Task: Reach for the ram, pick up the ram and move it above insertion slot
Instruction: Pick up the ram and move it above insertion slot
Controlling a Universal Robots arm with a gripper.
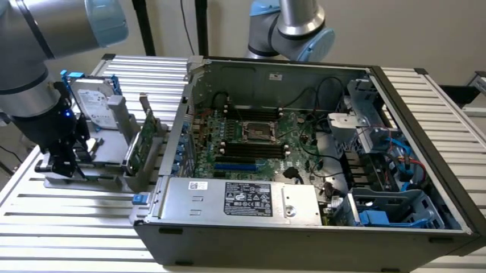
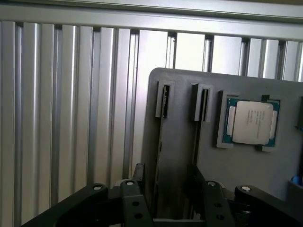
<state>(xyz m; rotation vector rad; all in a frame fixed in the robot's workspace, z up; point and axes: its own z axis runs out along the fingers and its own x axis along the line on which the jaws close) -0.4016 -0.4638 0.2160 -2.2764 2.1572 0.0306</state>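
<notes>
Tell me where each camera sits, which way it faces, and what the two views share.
Exterior view: off the arm, set high, looking down on the open computer case and slatted table; the arm and gripper stand at the exterior view's left.
Wrist view: on the wrist, looking past the open gripper onto the grey holder with a processor.
Shared: gripper, grey holder, slatted table.

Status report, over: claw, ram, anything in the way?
Claw open, low at the holder. Ram on edge in holder, not gripped. Second stick close beside it.
</notes>
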